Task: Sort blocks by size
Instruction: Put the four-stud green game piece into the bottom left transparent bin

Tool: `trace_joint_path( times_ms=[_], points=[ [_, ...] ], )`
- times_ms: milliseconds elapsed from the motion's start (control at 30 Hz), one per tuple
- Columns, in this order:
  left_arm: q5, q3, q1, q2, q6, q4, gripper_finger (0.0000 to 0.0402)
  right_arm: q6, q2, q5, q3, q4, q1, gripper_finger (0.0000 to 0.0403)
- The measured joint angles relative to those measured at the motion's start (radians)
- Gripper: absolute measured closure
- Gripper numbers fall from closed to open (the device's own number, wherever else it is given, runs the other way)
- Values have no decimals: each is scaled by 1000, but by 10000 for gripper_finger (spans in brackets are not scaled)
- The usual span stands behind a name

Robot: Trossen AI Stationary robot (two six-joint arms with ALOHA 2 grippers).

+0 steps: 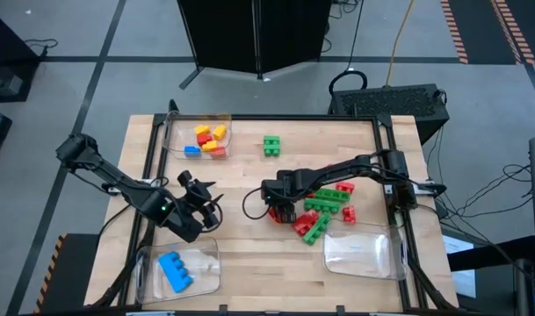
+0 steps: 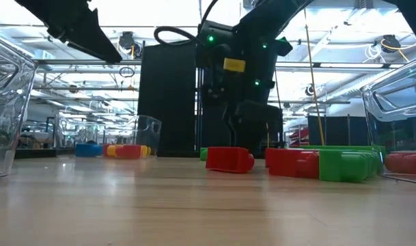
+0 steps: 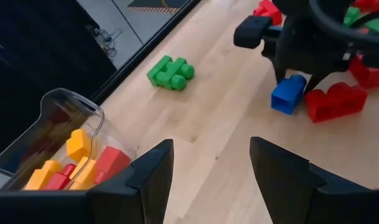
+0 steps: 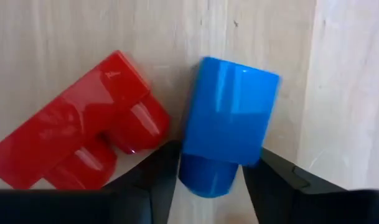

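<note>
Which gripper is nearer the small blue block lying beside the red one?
Right. The right gripper has its fingers on either side of the small blue block, next to the red block. The left gripper hangs open farther off, toward the table's left side.

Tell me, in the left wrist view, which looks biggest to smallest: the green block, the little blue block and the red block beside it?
1. Red block
2. Green block, farther off, so possibly equal
3. Blue block
</note>
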Motion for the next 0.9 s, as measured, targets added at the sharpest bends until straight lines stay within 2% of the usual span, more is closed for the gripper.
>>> trace_joint_path(
  times_ms=[167, 300, 367, 467, 667, 767, 900],
  points=[
    [-4, 0, 21, 46, -2, 0, 190, -5, 0, -5, -1, 9, 1, 296],
    [-4, 0, 39, 78, -3, 0, 190, 0, 0, -1, -1, 8, 0, 302],
    [1, 0, 45, 87, -7, 0, 190, 5, -3, 2, -1, 4, -2, 282],
    [3, 0, 50, 91, -10, 5, 190, 5, -23, 18, -4, -25, -8, 227],
    [5, 0, 50, 92, -10, 30, 190, 0, -115, 99, -3, -206, -11, 123],
    [7, 0, 50, 92, -10, 37, 190, 19, -135, 138, -4, -337, -18, 100],
    [8, 0, 50, 92, -10, 53, 190, 43, -151, 140, -4, -479, -31, 99]
  ],
)
